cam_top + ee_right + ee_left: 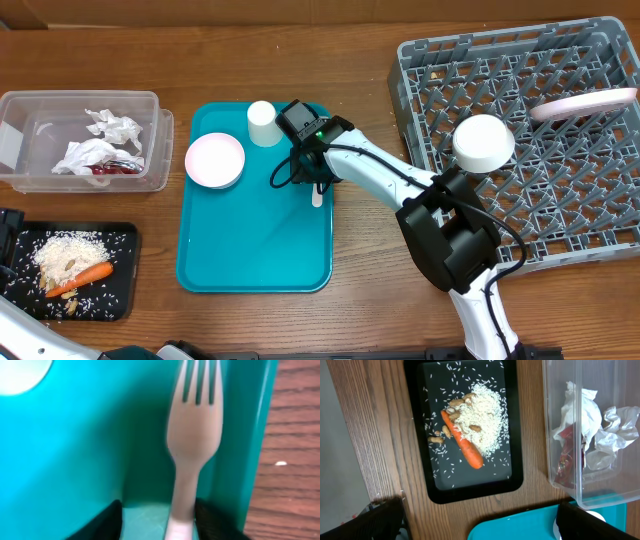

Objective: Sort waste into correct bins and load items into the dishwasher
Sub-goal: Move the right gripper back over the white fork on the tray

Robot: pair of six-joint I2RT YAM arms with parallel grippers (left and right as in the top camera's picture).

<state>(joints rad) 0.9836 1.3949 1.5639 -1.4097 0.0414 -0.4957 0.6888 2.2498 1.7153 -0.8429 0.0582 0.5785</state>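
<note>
A beige fork [192, 435] lies along the right edge of the teal tray [250, 250]. My right gripper [157, 520] is low over the tray and open. Its fingers stand either side of the fork's handle, with a gap on the left side. From overhead the fork [317, 195] peeks out under the right gripper [316, 180]. My left gripper [482, 525] hangs wide open and empty above the table, by the black tray [420, 435]. The black tray holds the carrot [462, 445] and rice [482, 415]. The clear tub [555, 435] holds napkins [590, 415] and a red wrapper [565, 460].
A pink bowl [214, 160] and a white cup [262, 123] stand at the teal tray's far end. The grey dish rack [600, 180] on the right holds a white bowl [484, 142] and a pink plate [585, 104]. The right arm reaches across from the rack's near corner.
</note>
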